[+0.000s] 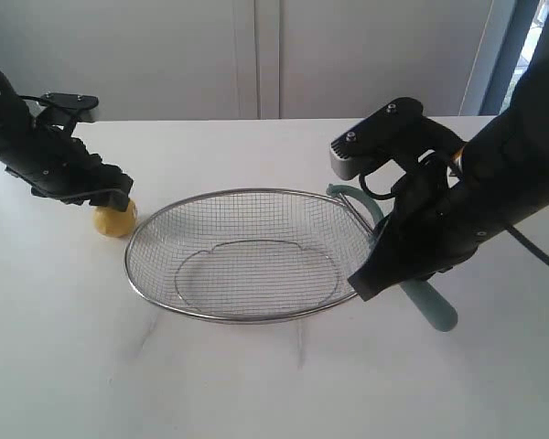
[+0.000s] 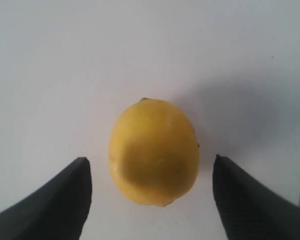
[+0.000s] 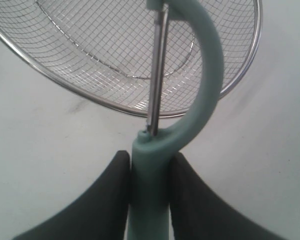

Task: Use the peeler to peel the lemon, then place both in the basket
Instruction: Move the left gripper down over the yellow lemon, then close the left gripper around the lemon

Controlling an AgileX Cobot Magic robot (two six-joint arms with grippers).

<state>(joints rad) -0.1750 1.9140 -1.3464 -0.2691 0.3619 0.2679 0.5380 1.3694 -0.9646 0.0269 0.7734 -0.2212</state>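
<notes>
**White table (image 1: 64,366): lemon (image 2: 154,150) flanked, peeler (image 3: 209,75) held**

Left gripper (image 2: 150,167) spread wide around the lemon, seemingly not touching it, just left of the basket (image 1: 238,318). Right gripper (image 3: 150,167) clamps the peeler's handle beside the basket's right rim.

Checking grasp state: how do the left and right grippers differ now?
Left gripper is open, straddling the lemon without touching it; right gripper is shut on the peeler handle. Left gripper sits left of the basket, right gripper at its right. The left is low over the table, the right higher.
</notes>
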